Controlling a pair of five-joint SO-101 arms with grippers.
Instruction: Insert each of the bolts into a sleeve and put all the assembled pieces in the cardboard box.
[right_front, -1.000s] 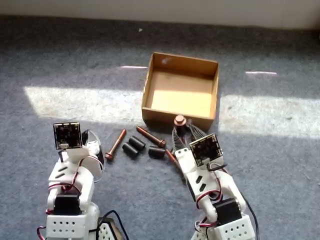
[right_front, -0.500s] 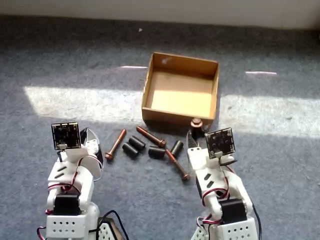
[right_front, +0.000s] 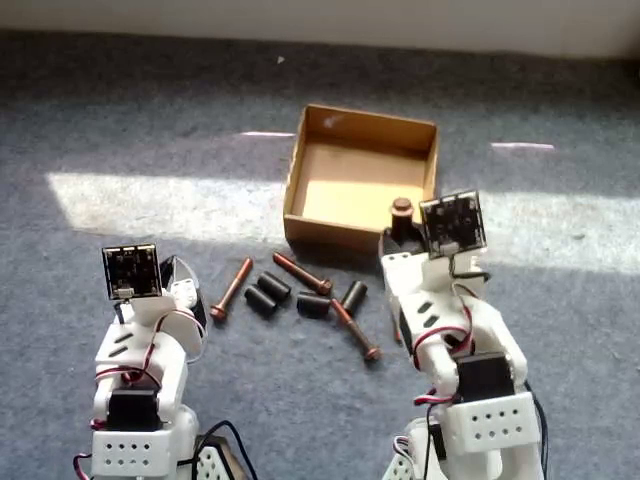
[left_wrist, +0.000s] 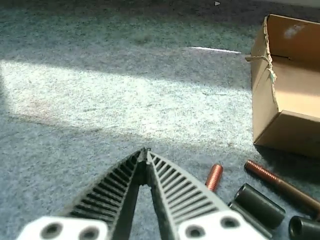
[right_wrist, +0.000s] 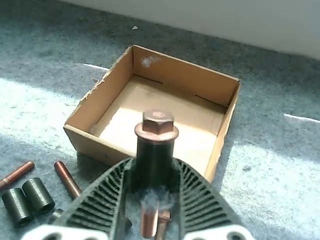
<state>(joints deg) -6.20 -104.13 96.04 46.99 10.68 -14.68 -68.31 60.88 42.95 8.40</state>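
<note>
My right gripper (right_wrist: 154, 167) is shut on a black sleeve with a copper bolt (right_wrist: 157, 131) standing upright in it, the hex head on top. In the high view this assembled piece (right_front: 402, 213) hangs at the front right corner of the cardboard box (right_front: 296, 170), whose inside looks bare (right_wrist: 150, 107). Four loose bolts (right_front: 231, 288) (right_front: 302, 273) (right_front: 356, 328) and several black sleeves (right_front: 268, 287) (right_front: 353, 295) lie on the carpet in front of the box. My left gripper (left_wrist: 145, 154) is shut on nothing and sits low, left of the parts (right_front: 183, 282).
Grey carpet spreads all round, with a sunlit band across the middle. The box (left_wrist: 287, 115) stands behind the loose bolts (left_wrist: 214, 176) and sleeves (left_wrist: 259, 205). A pale wall base (right_wrist: 225, 20) runs along the back.
My right arm has carried the sleeved bolt right and away, from the loose parts to the box's front right corner. A sleeve and a bolt it covered now show. The left arm kept still.
</note>
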